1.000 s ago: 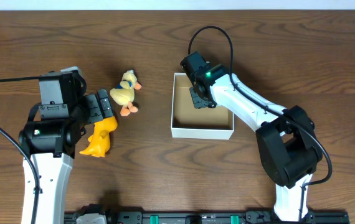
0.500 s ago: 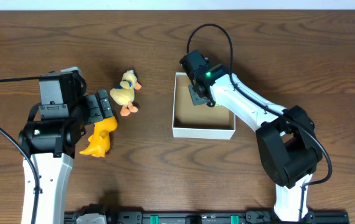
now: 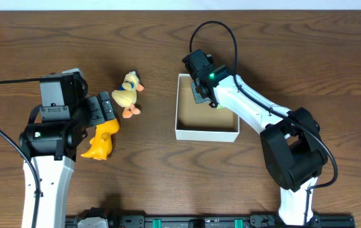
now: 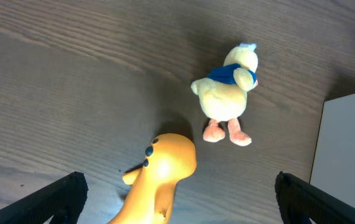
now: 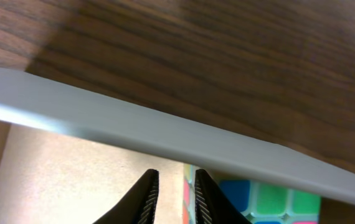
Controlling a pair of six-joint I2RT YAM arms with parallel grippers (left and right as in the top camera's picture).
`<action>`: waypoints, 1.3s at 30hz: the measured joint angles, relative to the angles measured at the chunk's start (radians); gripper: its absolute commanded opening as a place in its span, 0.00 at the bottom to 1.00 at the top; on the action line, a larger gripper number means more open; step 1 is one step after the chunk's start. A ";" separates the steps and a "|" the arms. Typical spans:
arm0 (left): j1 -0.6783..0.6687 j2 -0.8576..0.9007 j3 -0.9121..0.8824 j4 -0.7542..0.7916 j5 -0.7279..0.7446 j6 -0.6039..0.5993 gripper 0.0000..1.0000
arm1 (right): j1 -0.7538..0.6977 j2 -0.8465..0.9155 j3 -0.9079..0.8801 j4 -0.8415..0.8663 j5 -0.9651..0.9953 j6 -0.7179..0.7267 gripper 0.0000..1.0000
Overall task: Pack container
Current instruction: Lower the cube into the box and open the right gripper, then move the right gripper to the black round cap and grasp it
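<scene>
Container sits on the surface, right of the toys. Right pincer hangs by its far wall, tips parted a crack, gripping nothing; colour cube lies below, seemingly packed. Left pincer is spread wide above the orange toy, plush duck just beyond: probably the next pick

Container: square, shallow, lidless cardboard box, white outside with thin white walls and a brown inside, sitting flat and upright just right of centre in the overhead view, with a multicoloured puzzle cube inside against one wall.
</scene>
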 measured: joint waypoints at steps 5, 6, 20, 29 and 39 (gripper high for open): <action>0.000 0.000 0.000 0.000 0.000 0.000 0.98 | -0.012 0.000 0.000 0.001 0.022 0.000 0.23; 0.000 0.000 0.000 0.000 0.000 0.000 0.98 | -0.016 0.000 0.000 0.002 0.023 0.001 0.24; 0.000 0.000 0.000 0.000 0.000 0.000 0.98 | -0.026 -0.001 0.006 -0.024 0.005 -0.067 0.27; 0.000 0.000 0.000 0.000 0.000 0.000 0.98 | 0.030 -0.214 0.031 -0.165 -0.024 -0.071 0.37; 0.000 0.000 0.000 0.000 0.000 0.000 0.98 | -0.433 -0.533 0.087 -0.445 -0.064 0.134 0.90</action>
